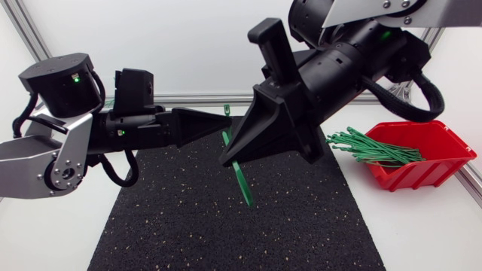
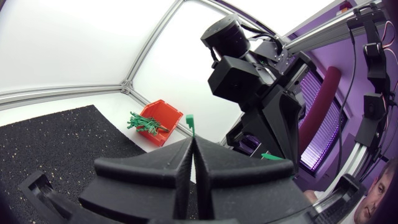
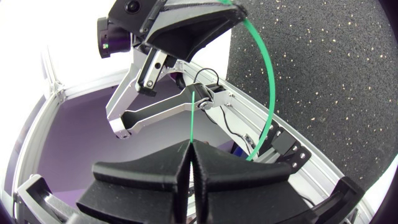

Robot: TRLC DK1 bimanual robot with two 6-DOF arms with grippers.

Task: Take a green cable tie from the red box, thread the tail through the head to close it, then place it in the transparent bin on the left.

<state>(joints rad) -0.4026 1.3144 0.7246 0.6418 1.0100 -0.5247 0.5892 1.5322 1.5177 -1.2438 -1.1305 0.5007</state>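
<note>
Left gripper [image 1: 220,120]: fingers closed flat against each other, clamped on the green cable tie [image 1: 242,184]. In the left wrist view a short green end of the tie [image 2: 190,120] stands straight out of the seam at that gripper's [image 2: 192,142] tips.

Right gripper [image 1: 226,158]: fingers likewise pressed together on the same tie. In the right wrist view a thin green strip rises out of the seam between its [image 3: 191,144] tips.

The two grippers meet nose to nose above the far middle of the mat [image 1: 188,226], the left arm coming in level from its side, the right arm slanting down from the far right.

Cable tie, orientation: held in the air between both grippers. In the head view its long axis runs from the left gripper's tip toward the near edge of the mat, leaning slightly right, with the bend of its loop hanging past the right gripper. In the right wrist view the strip [image 3: 271,87] bows in a long arc from the left gripper's tip down beside the right gripper's fingers.

Red box [image 1: 440,150]: on the white table [image 1: 422,233] just off the mat's right edge, with a bundle of spare ties [image 1: 373,147] sticking out over its left rim.
</note>
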